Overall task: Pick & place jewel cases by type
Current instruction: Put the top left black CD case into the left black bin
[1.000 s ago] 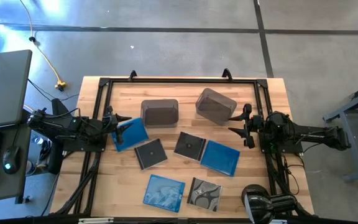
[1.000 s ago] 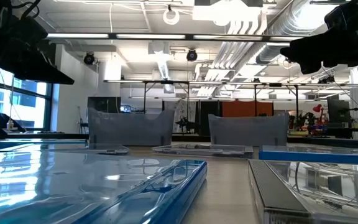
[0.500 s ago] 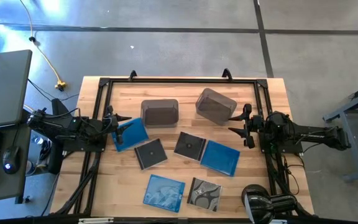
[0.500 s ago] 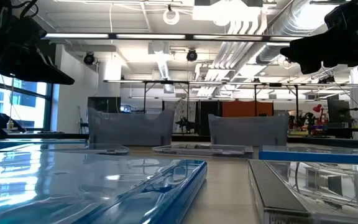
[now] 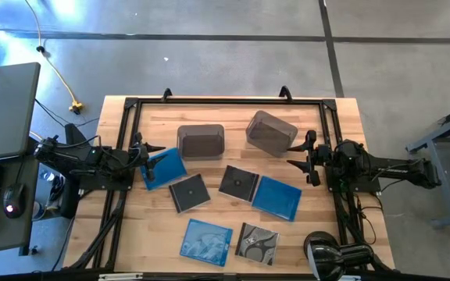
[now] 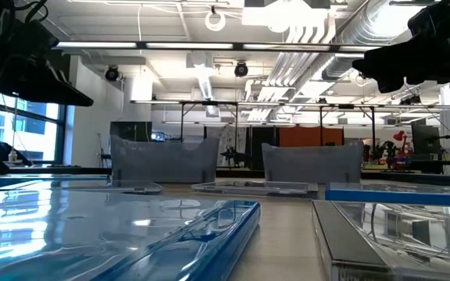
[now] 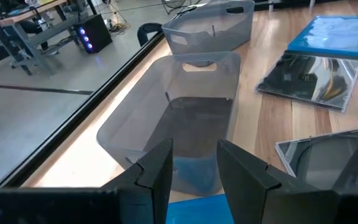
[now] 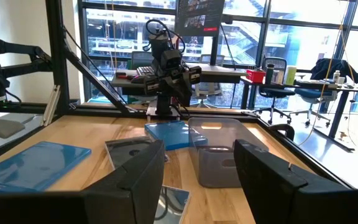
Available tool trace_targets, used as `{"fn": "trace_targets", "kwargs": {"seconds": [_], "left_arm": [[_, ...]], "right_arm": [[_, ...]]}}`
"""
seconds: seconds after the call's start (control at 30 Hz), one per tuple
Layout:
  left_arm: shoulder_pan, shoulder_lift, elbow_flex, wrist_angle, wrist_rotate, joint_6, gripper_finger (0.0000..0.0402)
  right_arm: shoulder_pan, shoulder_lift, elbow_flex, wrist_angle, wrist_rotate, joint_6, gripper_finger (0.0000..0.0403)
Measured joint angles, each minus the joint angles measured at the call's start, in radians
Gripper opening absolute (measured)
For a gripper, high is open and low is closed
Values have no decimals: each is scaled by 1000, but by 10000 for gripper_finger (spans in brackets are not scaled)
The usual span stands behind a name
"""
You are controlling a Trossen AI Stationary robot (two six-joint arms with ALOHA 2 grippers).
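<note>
The left tool (image 5: pixel 148 151), fingers parted and empty, hovers well above the plain blue jewel case; the right tool (image 5: pixel 301 158), also open, waits well apart.

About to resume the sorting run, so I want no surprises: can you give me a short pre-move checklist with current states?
1. Left gripper at the plain blue square plastic jewel case on the table's left: not yet, still well above it.
2. That case actually gripped: no.
3. Right gripper open and holding nothing: ok.
4. Two translucent grey rectangular bins upright: ok; the left one holds no cases.
5. Other five cases lying flat on the wooden table: ok.
</note>
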Motion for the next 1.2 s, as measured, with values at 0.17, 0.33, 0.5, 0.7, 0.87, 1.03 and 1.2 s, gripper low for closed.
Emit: {"fn": "trace_targets", "kwargs": {"seconds": [0.17, 0.33, 0.5, 0.7, 0.87, 1.03, 1.2], "left_arm": [[0, 0, 0, 84, 2, -2, 122], [0, 0, 0, 254, 2, -1, 122], [0, 0, 1, 364, 2, 0, 122], [0, 0, 1, 349, 118, -27, 122], [0, 10, 1, 331, 347, -179, 122], [0, 86, 1, 345, 382, -299, 122], [0, 246, 1, 441, 290, -347, 122]], "right_arm": [[0, 0, 0, 0, 0, 0, 190], [0, 0, 0, 0, 0, 0, 190], [0, 0, 0, 0, 5, 0, 190], [0, 0, 0, 7, 12, -25, 190], [0, 0, 0, 50, -6, 118, 190], [0, 0, 0, 113, 16, 198, 190], [0, 0, 0, 228, 177, 123, 190]]}}
